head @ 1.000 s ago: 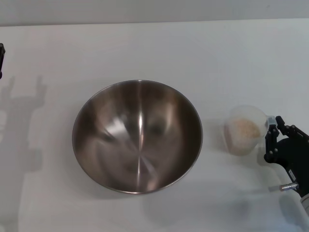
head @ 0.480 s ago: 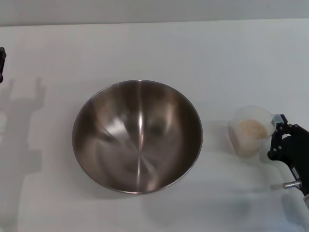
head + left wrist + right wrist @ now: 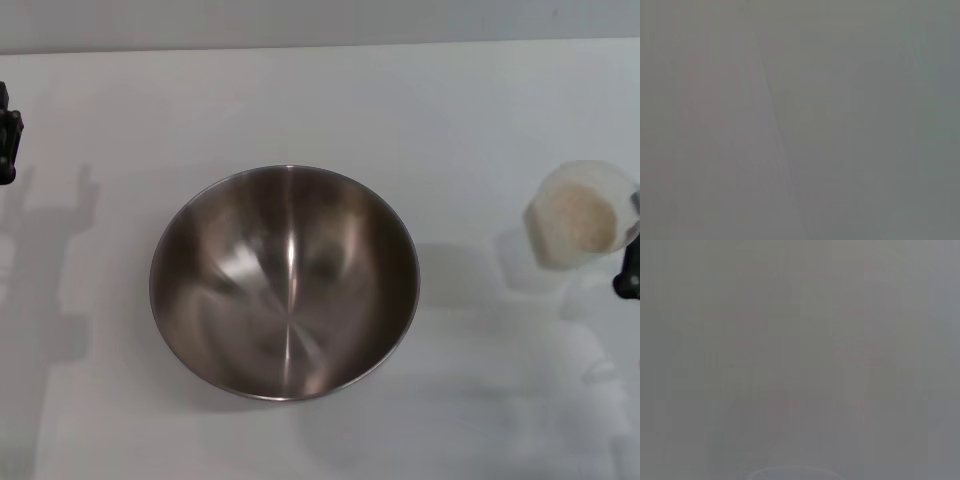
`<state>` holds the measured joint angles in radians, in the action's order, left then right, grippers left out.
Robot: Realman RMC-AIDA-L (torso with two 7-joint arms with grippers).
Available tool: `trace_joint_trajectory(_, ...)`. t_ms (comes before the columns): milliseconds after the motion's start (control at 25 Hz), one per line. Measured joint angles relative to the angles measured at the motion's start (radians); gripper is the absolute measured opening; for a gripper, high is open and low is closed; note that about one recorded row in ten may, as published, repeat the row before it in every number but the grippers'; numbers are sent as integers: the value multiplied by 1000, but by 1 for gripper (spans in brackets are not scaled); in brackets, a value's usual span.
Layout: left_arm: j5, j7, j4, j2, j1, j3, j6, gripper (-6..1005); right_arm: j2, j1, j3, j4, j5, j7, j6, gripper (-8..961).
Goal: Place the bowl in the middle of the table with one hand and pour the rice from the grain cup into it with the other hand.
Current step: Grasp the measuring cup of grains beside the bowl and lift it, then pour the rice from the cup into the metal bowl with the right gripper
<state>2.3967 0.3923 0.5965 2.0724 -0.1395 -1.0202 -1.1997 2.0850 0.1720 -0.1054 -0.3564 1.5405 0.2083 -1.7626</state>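
Head view shows the bowl (image 3: 285, 282) nearest me, seated mid-table (image 3: 300, 100) and holding nothing, so I judge its placing done and the pour now in hand. Farther off at the right edge, the grain cup (image 3: 580, 215) rides lifted above its own shadow, mouth up, the rice (image 3: 578, 218) filling it. My right pincer (image 3: 630, 270) shows only as a dark sliver touching the cup's outer side; it appears clamped on the cup, though I see no fingers. Next, I reckon, the cup must travel left over the bowl's rim, then tip. My left pincer (image 3: 8, 140) sits parked at the far left edge; whether apart or together I cannot tell.
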Motion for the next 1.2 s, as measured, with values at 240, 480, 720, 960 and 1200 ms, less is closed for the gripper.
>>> trace_joint_trajectory(240, 0, -178, -55, 0, -10, 9, -9, 733, -2, 65, 1, 2, 8, 147, -59, 17)
trace_joint_trajectory(480, -2, -226, -89, 0, -12, 5, -34, 735, -2, 175, 1, 2, 10, 289, -25, 21)
trace_joint_trajectory(720, -2, -228, -93, 0, -9, 8, -40, 735, 0, 250, -9, -10, 55, 445, 49, 25)
trace_joint_trajectory(960, -1, -228, -96, 1, -17, 9, -35, 734, 1, 306, -3, -30, 106, 556, 147, 29)
trace_joint_trajectory(1200, -1, -229, -101, 1, -23, 11, -33, 734, 0, 363, 0, -52, 144, 697, 215, 34)
